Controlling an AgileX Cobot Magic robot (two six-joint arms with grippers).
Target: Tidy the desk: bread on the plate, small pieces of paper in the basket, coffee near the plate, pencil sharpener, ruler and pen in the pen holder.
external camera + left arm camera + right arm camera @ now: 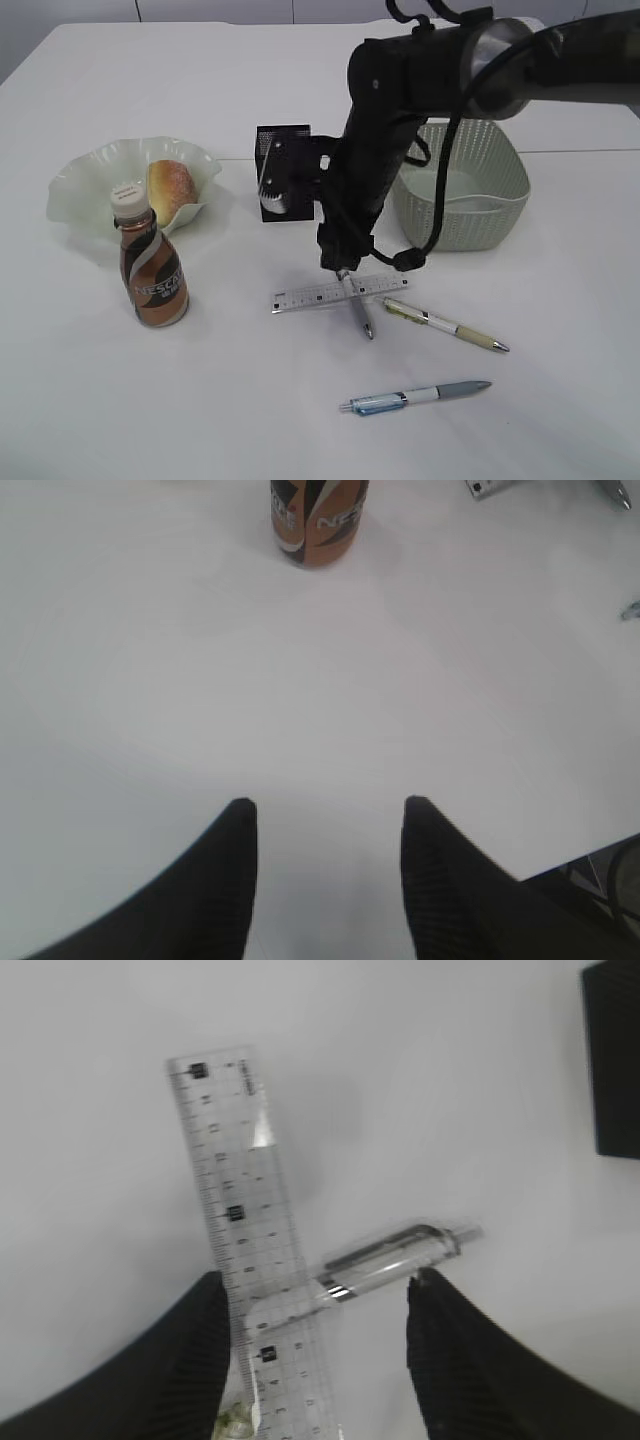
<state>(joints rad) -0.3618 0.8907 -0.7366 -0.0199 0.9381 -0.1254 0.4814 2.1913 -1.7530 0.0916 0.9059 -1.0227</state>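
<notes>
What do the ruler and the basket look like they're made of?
Ruler: likely clear plastic, glossy; the table shows through its printed scale. Basket: likely molded plastic, matte pale grey-green, its walls patterned with small perforations.

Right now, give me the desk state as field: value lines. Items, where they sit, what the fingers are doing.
bread: on the plate, bread at its right side
coffee: coffee bottle upright, in front of the plate
basket: basket at right; contents cannot tell
pen holder: black pen holder behind the right arm
ruler: clear ruler flat on the table, a silver pen lying across it
other pens: two more pens loose on the table
right gripper: fingers open, above ruler and silver pen
left gripper: fingers open, holding nothing
</notes>
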